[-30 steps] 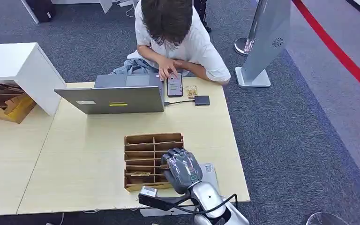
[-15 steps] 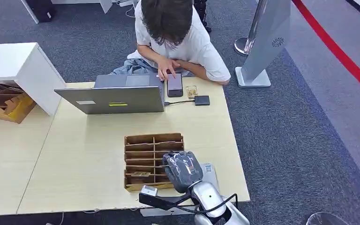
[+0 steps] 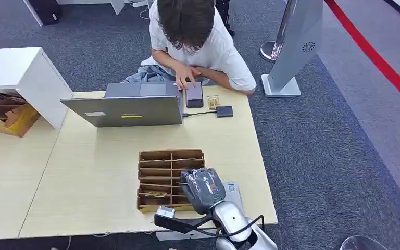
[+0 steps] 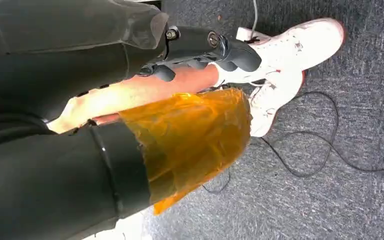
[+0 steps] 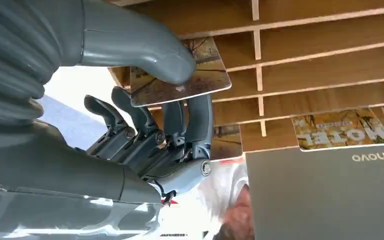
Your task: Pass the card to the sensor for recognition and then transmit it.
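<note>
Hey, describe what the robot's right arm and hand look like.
The right arm is shiny silver with black cables looped along it and a small black-and-silver camera unit clamped near the wrist. The right hand is grey: a ribbed cover, a thick smooth thumb, and darker jointed fingers with visible screws.

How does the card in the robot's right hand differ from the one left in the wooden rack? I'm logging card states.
The held card is pinched by the right hand above the rack; the second card stands on edge in a compartment, untouched. Both share yellowish-brown printing.
</note>
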Controlling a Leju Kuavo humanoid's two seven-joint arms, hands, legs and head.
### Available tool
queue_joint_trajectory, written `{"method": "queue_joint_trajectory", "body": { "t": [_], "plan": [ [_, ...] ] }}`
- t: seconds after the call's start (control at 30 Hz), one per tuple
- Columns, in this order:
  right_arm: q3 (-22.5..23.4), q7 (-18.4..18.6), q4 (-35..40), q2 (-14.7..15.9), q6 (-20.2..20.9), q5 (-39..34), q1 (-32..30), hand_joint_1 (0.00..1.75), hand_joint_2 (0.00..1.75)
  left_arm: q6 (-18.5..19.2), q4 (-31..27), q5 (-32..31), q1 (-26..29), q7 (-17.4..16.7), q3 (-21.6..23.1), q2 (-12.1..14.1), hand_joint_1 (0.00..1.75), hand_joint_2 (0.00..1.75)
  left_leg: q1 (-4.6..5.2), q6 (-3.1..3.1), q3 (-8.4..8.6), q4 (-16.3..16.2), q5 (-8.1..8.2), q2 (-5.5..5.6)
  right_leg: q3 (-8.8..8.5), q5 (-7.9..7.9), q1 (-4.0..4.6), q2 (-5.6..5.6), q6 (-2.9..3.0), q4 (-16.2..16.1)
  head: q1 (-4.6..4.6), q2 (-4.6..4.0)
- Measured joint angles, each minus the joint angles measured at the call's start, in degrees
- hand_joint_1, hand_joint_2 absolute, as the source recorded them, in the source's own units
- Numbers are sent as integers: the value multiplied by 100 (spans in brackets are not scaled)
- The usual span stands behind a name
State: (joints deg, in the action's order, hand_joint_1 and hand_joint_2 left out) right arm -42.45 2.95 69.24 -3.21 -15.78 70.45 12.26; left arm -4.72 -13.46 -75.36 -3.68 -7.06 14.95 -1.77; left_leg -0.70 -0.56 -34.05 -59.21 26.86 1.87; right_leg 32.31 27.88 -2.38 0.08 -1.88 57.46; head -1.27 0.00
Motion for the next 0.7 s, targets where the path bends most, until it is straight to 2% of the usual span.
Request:
{"method": "queue_joint_trajectory", "body": {
  "t": [0.17, 0.7],
  "plan": [
    [24, -57, 313, 2, -155, 0, -36, 171, 175, -46, 0, 125, 31, -17, 11, 2, 0, 0, 0, 0, 0, 0, 0, 0, 1, 0, 0, 0, 0, 0, 0, 0],
    [278, -341, 2228, 157, -461, -278, -213, 171, 175, -206, 0, 407, 102, -52, 96, 15, 0, 0, 1, 0, 0, 0, 0, 0, 2, 0, -1, 0, 0, 0, 0, 0]
  ]
}}
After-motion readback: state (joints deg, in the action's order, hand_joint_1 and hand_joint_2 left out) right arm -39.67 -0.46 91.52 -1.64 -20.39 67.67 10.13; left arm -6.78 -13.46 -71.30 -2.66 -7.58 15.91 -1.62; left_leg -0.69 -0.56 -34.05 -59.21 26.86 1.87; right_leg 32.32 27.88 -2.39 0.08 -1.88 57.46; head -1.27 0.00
